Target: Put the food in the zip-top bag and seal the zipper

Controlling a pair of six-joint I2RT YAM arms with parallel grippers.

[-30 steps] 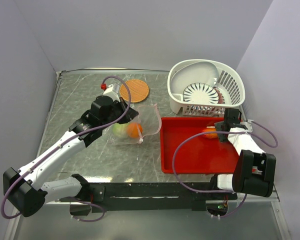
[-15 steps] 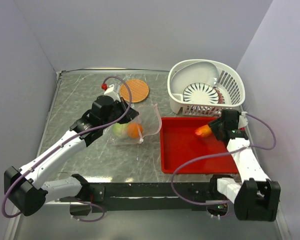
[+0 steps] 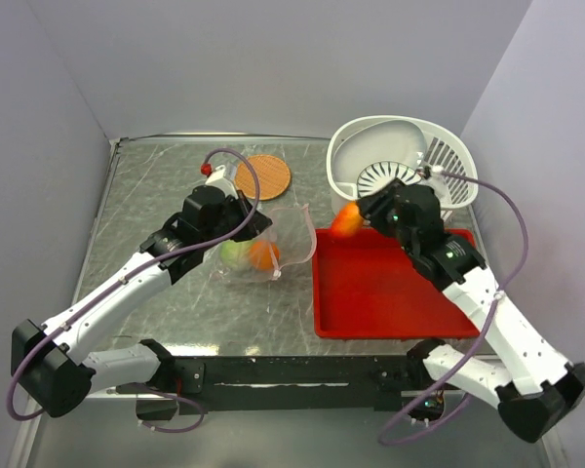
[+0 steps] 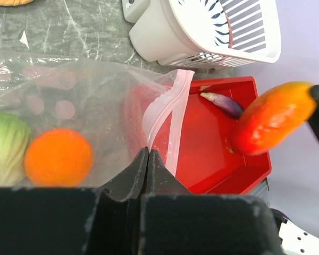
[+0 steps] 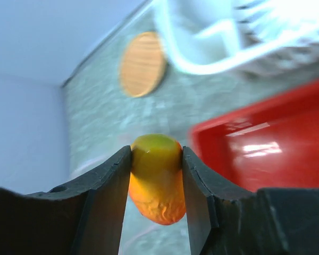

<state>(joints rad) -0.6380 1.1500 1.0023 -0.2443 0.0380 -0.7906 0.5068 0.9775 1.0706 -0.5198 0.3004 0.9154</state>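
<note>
The clear zip-top bag (image 3: pixel 273 239) lies left of the red tray, its mouth facing the tray. Inside it sit a pale green cabbage ball (image 3: pixel 235 254) and an orange ball (image 3: pixel 263 254), both also in the left wrist view (image 4: pixel 5 146) (image 4: pixel 58 156). My left gripper (image 3: pixel 256 226) is shut on the bag's upper mouth edge, and the pinkish zipper strip (image 4: pixel 167 119) runs up from its jaws. My right gripper (image 3: pixel 356 216) is shut on the orange-red oval fruit (image 3: pixel 347 220) (image 5: pixel 157 178) and holds it in the air over the tray's far left corner, just right of the bag's mouth.
A red tray (image 3: pixel 390 292) lies at the right with a small purple piece (image 4: pixel 223 103) in it. A white slotted basket (image 3: pixel 400 171) stands behind the tray. A flat orange-brown disc (image 3: pixel 263 175) lies at the back, behind the bag.
My right gripper has lifted the oval fruit from the tray's right side and carried it left and up to the tray's far left corner. The left gripper has held still on the bag.
</note>
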